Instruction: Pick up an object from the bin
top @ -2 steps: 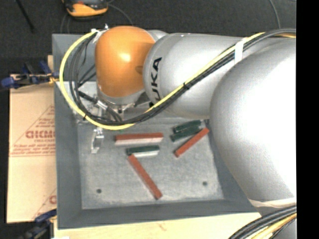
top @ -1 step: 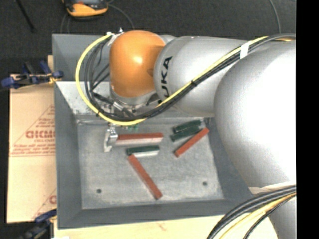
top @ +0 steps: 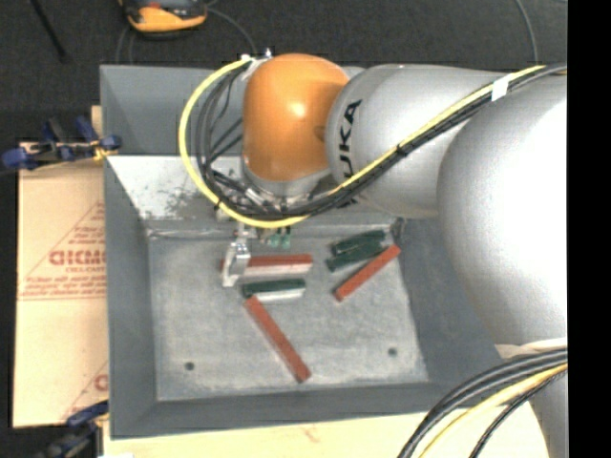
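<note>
the silver arm (top: pixel 430 151) with its orange cover (top: pixel 286 113) reaches in from the right of the frame over the grey bin (top: pixel 129 284). a long red-brown stick (top: pixel 277 340) lies lower centre. a slanted red-brown stick (top: pixel 366 273) and a dark green stick (top: pixel 358 247) lie right of centre. the gripper (top: pixel 236 263) sits left of centre, just beside a short red-brown stick (top: pixel 286 260) and a green-and-white stick (top: pixel 275 290). whether it is open or closed i cannot tell.

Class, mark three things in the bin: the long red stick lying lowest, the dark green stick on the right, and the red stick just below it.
long red stick (top: pixel 278 340), camera view, mid-length
dark green stick (top: pixel 358 248), camera view, middle
right red stick (top: pixel 368 273), camera view, middle
</note>
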Tool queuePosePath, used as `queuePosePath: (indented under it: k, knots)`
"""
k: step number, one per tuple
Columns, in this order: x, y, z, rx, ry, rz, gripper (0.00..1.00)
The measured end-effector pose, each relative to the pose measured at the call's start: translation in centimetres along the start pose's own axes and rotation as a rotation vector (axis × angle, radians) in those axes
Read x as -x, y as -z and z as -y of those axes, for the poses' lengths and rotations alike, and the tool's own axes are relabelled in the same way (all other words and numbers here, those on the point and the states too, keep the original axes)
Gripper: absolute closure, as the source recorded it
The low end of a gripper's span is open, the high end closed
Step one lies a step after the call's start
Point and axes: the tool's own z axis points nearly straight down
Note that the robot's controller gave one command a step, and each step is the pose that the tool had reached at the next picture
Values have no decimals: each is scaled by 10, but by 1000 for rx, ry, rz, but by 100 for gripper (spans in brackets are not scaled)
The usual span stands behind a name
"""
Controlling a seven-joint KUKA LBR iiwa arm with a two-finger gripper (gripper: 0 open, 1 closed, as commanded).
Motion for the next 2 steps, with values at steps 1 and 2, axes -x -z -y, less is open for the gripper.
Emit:
queuePosePath:
  k: [1, 2]
  knots:
    - [10, -34, 7, 3, -111, 12, 0]
    - [12, -60, 48, 1, 13, -1, 0]
